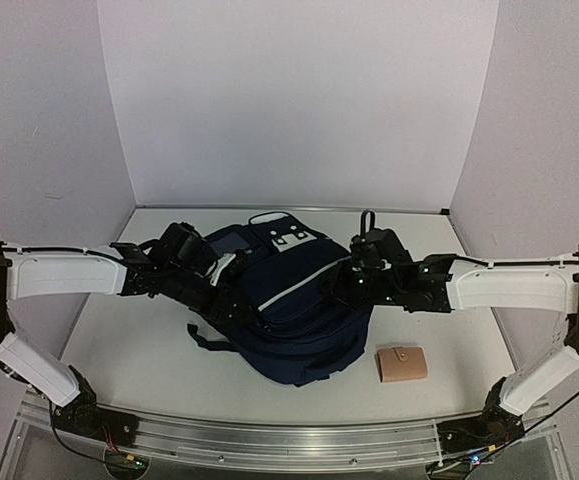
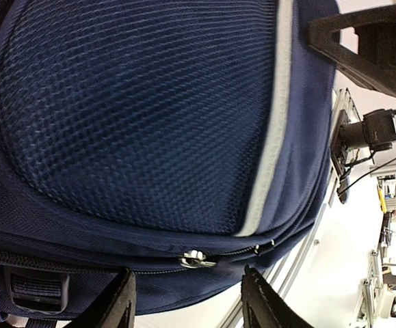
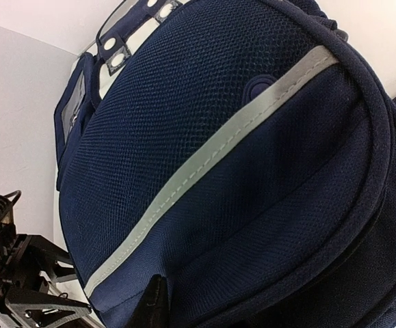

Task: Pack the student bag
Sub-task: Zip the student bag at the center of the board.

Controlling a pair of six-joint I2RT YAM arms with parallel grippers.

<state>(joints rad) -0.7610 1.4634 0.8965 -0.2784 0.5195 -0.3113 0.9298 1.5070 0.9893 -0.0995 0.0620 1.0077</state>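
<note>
The student bag point(image 1: 294, 305), navy with a grey stripe and light patches at its far end, lies in the middle of the table between both arms. My left gripper point(image 1: 231, 288) reaches its left side. In the left wrist view this gripper point(image 2: 191, 304) stands open, its two dark fingers point(image 2: 117, 302) astride the bag's lower seam, just below a silver zipper pull point(image 2: 196, 258). My right gripper point(image 1: 343, 285) meets the bag's right side. Only one of its fingertips point(image 3: 154, 304) shows in the right wrist view, pressed into the navy fabric point(image 3: 252, 205) below the grey stripe point(image 3: 204, 160); the other is hidden.
A small tan wallet-like pouch point(image 1: 401, 363) lies on the table right of the bag, near the front. The metal rail point(image 1: 269, 432) runs along the near edge. White walls enclose the back and sides.
</note>
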